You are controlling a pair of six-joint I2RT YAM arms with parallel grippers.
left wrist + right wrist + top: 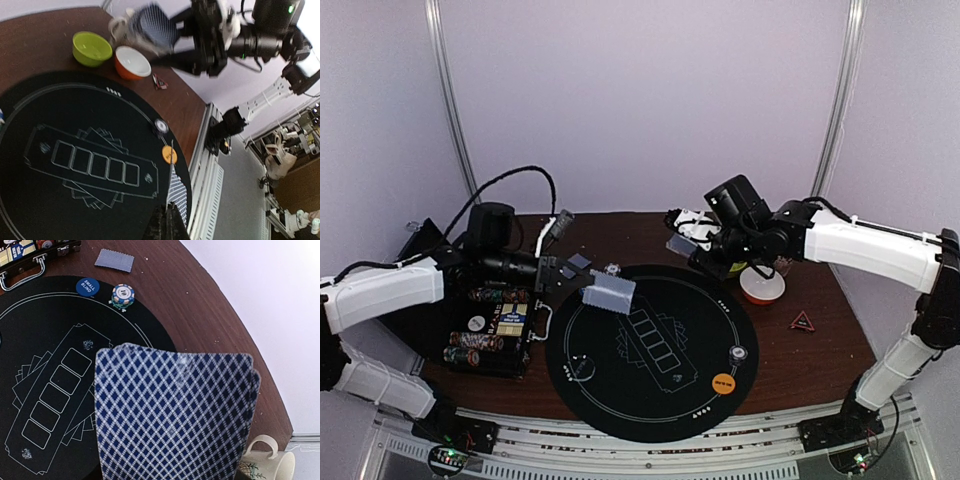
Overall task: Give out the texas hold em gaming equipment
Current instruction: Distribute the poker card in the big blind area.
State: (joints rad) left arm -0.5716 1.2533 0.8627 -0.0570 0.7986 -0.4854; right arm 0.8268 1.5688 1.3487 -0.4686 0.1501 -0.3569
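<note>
Left hand (576,274) reaches over the black mat (650,400), pinching a card (610,293). Right hand (697,244) hovers opposite, gripping fanned cards (175,415). Brown worktop (820,360), pale walls (650,100).

Pale lilac walls (640,100) with two metal poles (452,100) enclose a dark brown surface (820,350); grey floor (235,200) lies beyond.

On the round black felt mat (620,390) the middle is lying open; a black chip case (490,335) is crowding its left, an orange-and-white bowl (761,287) and flat orange disc (723,381) its right.
</note>
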